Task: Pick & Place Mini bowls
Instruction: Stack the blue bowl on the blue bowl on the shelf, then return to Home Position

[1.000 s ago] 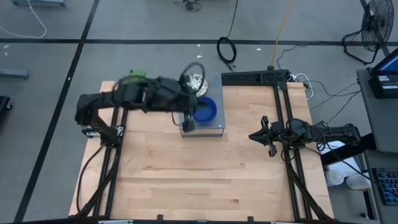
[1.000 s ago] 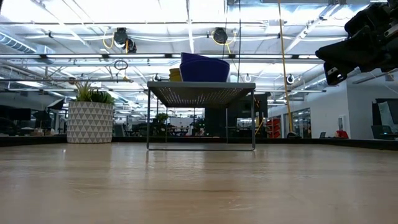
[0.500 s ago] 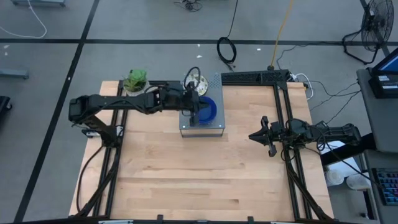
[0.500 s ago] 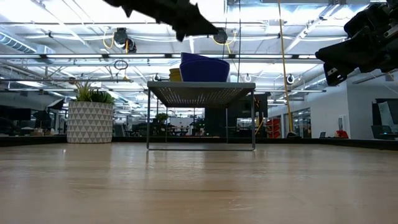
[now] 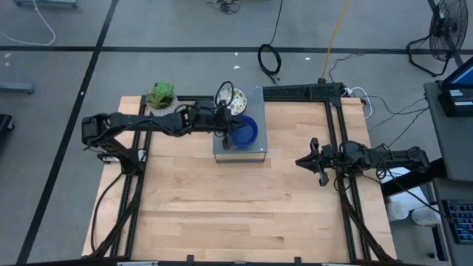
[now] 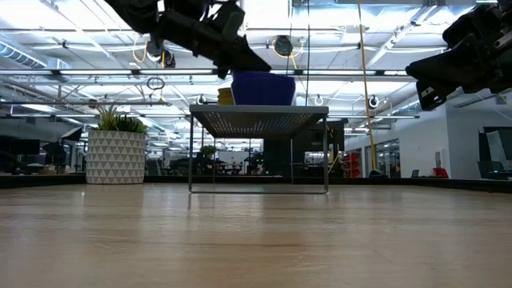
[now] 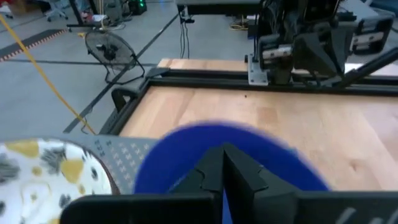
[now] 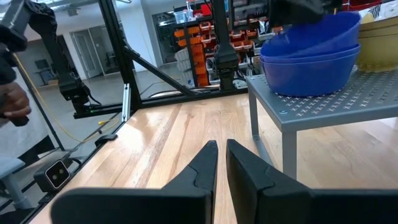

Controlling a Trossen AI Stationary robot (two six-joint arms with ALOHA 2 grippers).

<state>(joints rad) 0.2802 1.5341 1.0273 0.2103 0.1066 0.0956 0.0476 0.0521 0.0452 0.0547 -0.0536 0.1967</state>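
Observation:
A stack of blue mini bowls (image 5: 248, 131) (image 6: 262, 88) (image 8: 311, 53) sits on a grey perforated stand (image 5: 253, 153). The cream speckled bowls (image 5: 235, 99) (image 7: 43, 177) (image 8: 380, 40) sit beside them on the stand's far side. My left gripper (image 5: 229, 134) (image 6: 258, 64) (image 7: 224, 151) is shut and hovers low over the blue stack's left rim. My right gripper (image 5: 300, 161) (image 8: 221, 147) is shut and waits near the table's right edge, well to the stand's right. My left gripper slants down from the table's left, its shut fingertips (image 7: 214, 163) over the top blue bowl's rim (image 7: 186, 140). I cannot tell whether they touch it. The blue stack stays on the stand.
A white patterned pot with a green plant (image 5: 161, 96) (image 6: 117, 156) stands at the table's far left, beside the left arm. The stand (image 6: 258, 112) is raised on thin legs. Bare wood (image 5: 236, 214) stretches across the near half of the table.
My left arm was already out over the stand and has lowered there. Its gripper has come down into the low view from above, to just over the blue bowls. The top blue bowl has shifted in the stack; my right arm has kept still.

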